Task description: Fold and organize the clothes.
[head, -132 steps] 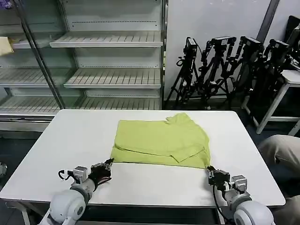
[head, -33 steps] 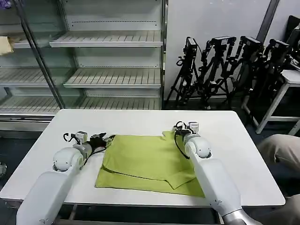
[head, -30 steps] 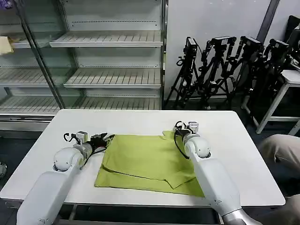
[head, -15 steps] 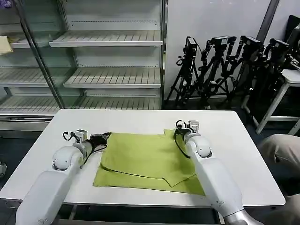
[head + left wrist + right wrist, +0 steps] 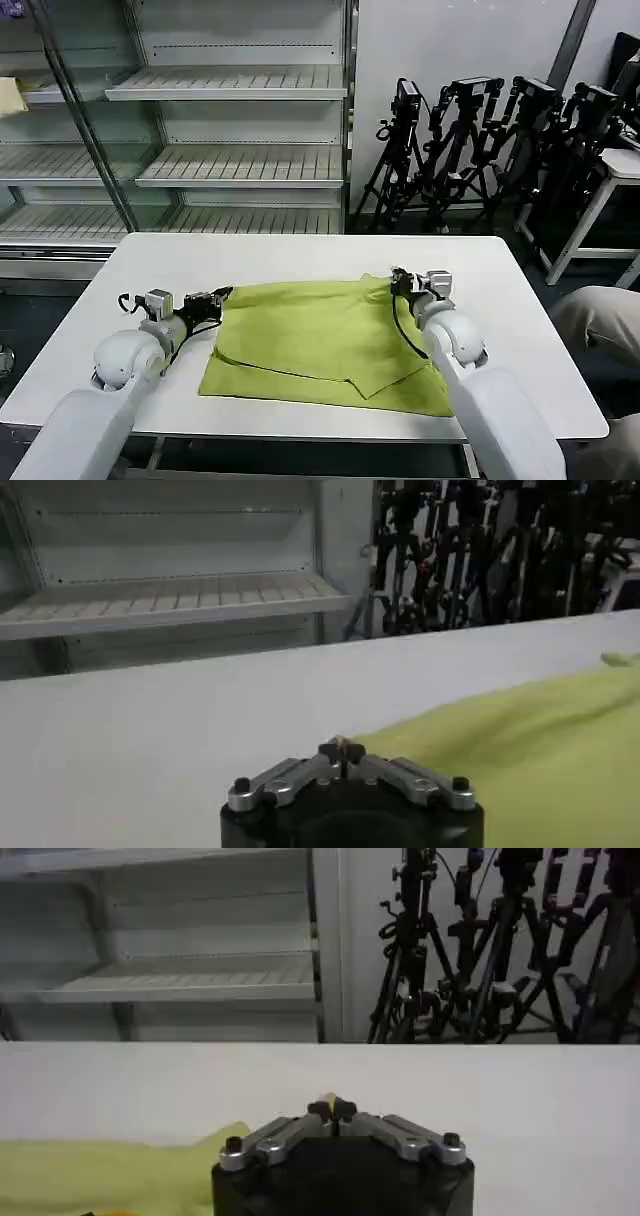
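Note:
The lime shirt (image 5: 320,335) lies folded flat on the white table (image 5: 300,255), its far edge stretched between my two grippers. My left gripper (image 5: 222,295) is shut on the shirt's far left corner, raised over the table. In the left wrist view a sliver of fabric shows between the closed tips of the left gripper (image 5: 342,748), with the shirt (image 5: 520,750) spreading away from it. My right gripper (image 5: 396,282) is shut on the far right corner. A bit of the shirt is pinched in the right gripper (image 5: 331,1109).
Empty metal shelves (image 5: 240,165) stand behind the table, with a pale cloth (image 5: 10,95) on one at far left. Camera tripods (image 5: 480,150) crowd the back right. A person's knee (image 5: 600,320) is at the right edge. Bare table lies beyond and beside the shirt.
Both grippers have drawn back a little toward me and apart, the right one shifting right. The shirt's far edge is pulled wider and straighter.

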